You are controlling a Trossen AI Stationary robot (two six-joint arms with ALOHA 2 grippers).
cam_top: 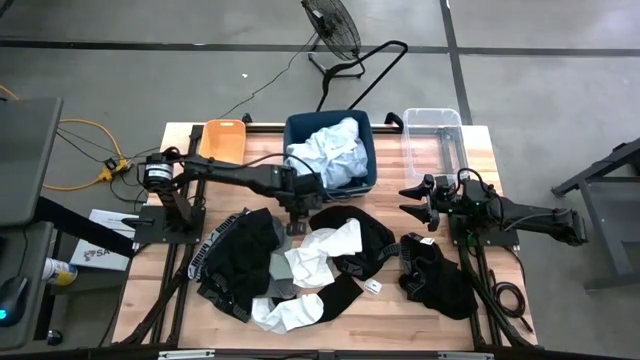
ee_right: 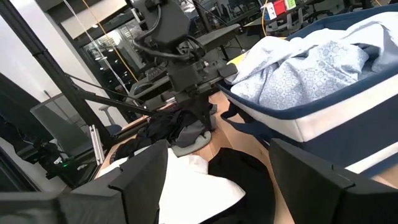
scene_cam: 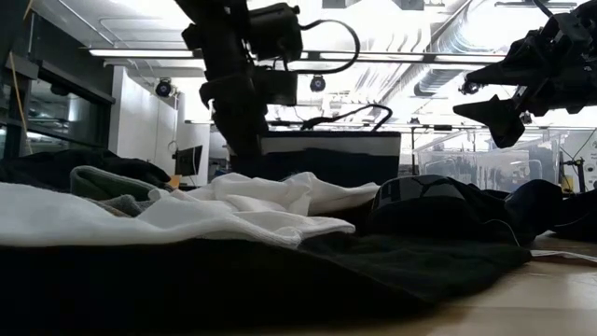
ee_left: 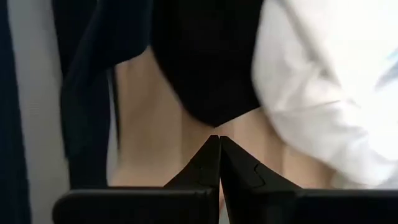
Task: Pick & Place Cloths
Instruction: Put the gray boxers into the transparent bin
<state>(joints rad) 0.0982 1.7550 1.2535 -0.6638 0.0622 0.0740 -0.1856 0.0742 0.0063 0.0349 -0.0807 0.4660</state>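
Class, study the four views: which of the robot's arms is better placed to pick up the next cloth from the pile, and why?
Probably the left. Its end effector, fingers shut, hangs directly over the cloth pile beside the navy bin. The right end effector is open but raised off to the side, nearer a separate black cloth.

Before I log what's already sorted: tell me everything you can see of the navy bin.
The navy bin is a fabric-looking rectangular tub with white bands, upright at the table's far edge between the orange bin and the clear bin. It holds a crumpled pale blue and white cloth heaped above its rim. The left gripper hangs shut just in front of it.
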